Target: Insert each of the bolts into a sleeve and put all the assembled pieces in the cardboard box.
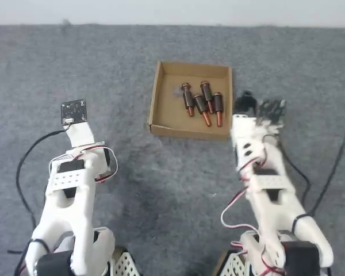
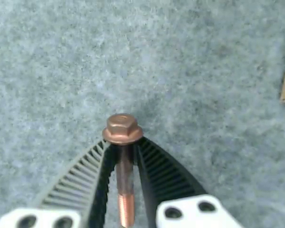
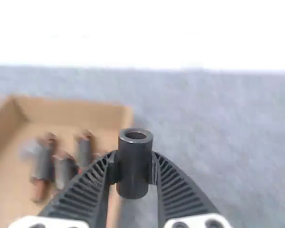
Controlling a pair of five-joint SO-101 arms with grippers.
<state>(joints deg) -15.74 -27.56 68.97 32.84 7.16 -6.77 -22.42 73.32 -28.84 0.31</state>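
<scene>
Now | L jaws grip bolt [image 2: 125, 164], tip cut off | R jaws grip sleeve [image 3: 134, 161]

Four assembled pieces [image 1: 201, 105] lie in the cardboard box [image 1: 171, 77], itself just left of the right tool [image 1: 259, 108].

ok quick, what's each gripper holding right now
left gripper: shut on a copper bolt
right gripper: shut on a black sleeve
</scene>
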